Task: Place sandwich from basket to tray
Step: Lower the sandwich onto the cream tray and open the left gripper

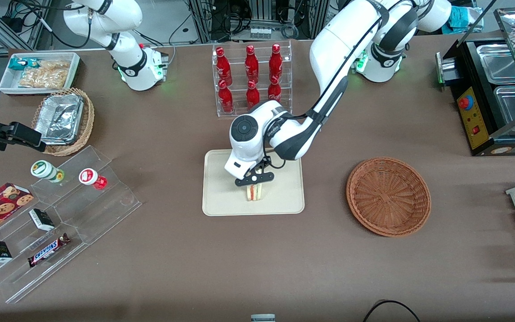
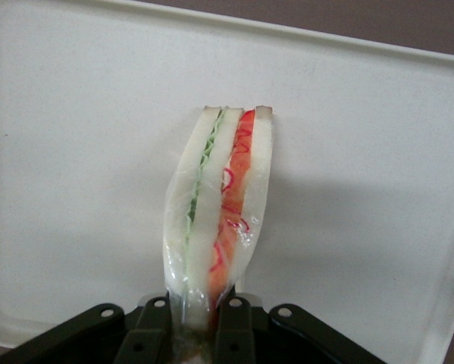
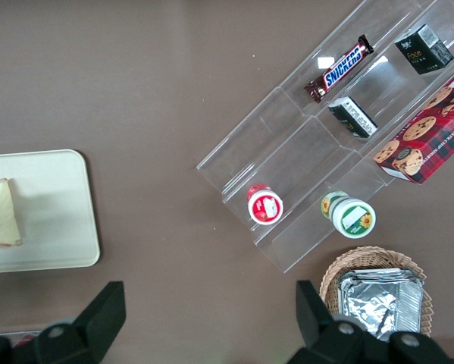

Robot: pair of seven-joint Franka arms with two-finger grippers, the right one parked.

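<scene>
Over the tray (image 1: 284, 203), nearest the front camera, the sandwich (image 1: 253, 191) stands on edge, cut face with red and green filling toward that camera. Whether its lower edge touches the tray floor cannot be told. Just above it, the hand (image 1: 254, 179) pinches the wedge; in the wrist view both fingers (image 2: 234, 334) press the wrapped bread from either side, gripping the sandwich (image 2: 219, 212) against the pale tray (image 2: 363, 114). Beside the tray, toward the working arm's end of the bench (image 1: 172, 134), the wicker basket (image 1: 388, 195) sits with nothing in it.

Step judged: placement, nearly finished. Next move calls for settling the wedge onto the tray, parting the fingers, then lifting straight up so it does not topple or drag.
</scene>
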